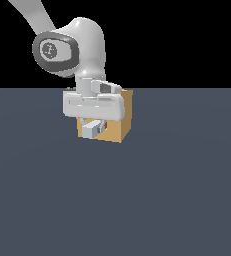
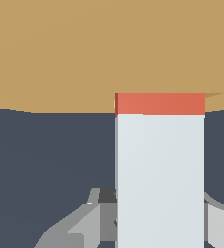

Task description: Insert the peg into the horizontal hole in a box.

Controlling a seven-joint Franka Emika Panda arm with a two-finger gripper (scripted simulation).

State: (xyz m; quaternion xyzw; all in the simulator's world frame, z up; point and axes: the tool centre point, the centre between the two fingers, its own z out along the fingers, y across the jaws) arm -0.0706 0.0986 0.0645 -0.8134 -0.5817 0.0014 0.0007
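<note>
The tan box (image 1: 122,117) stands on the dark floor, with my gripper (image 1: 93,127) right in front of its near face. My gripper is shut on the peg (image 1: 90,131), whose pale grey end points away from the box. In the wrist view the peg (image 2: 159,179) runs straight to the box (image 2: 60,53). Only a short orange-red band of it shows where it meets the tan face. The peg covers the hole. Grey fingers (image 2: 89,220) flank the peg on both sides.
A flat dark grey-blue floor (image 1: 137,200) surrounds the box. My white arm (image 1: 82,45) reaches down from the exterior view's upper left and hides part of the box.
</note>
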